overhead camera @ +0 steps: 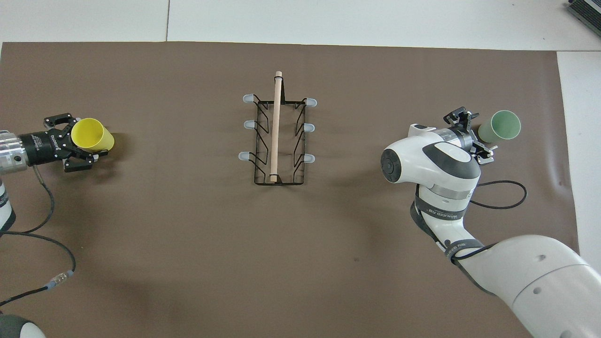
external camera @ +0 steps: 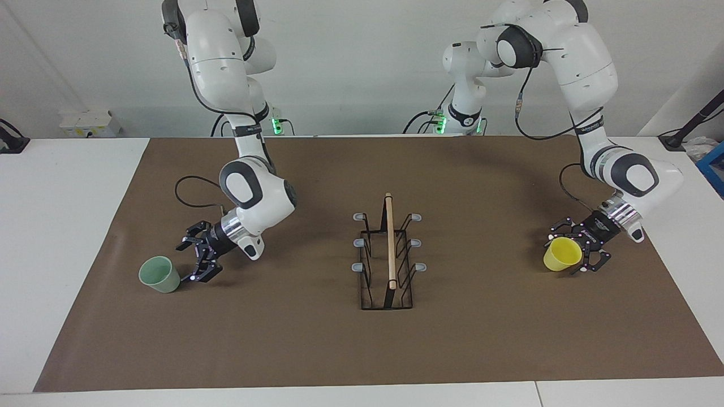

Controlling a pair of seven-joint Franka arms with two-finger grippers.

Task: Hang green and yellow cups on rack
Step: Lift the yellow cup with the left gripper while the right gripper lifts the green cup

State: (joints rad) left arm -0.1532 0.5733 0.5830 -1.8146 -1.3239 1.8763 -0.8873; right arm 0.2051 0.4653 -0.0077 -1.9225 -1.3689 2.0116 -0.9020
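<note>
The pale green cup (external camera: 159, 275) stands mouth up on the brown mat toward the right arm's end; it also shows in the overhead view (overhead camera: 503, 126). My right gripper (external camera: 190, 262) is low beside it with its fingers open, just clear of the cup, as the overhead view (overhead camera: 476, 134) also shows. The yellow cup (external camera: 561, 254) stands toward the left arm's end and shows from overhead (overhead camera: 93, 135). My left gripper (external camera: 567, 254) is open with a finger on each side of it (overhead camera: 82, 141). The rack (external camera: 389, 261) stands mid-mat with all prongs bare (overhead camera: 277, 136).
The brown mat (external camera: 362, 345) covers most of the white table. Cables trail from both wrists over the mat, one near the left arm (overhead camera: 42, 244) and one near the right arm (overhead camera: 504, 197).
</note>
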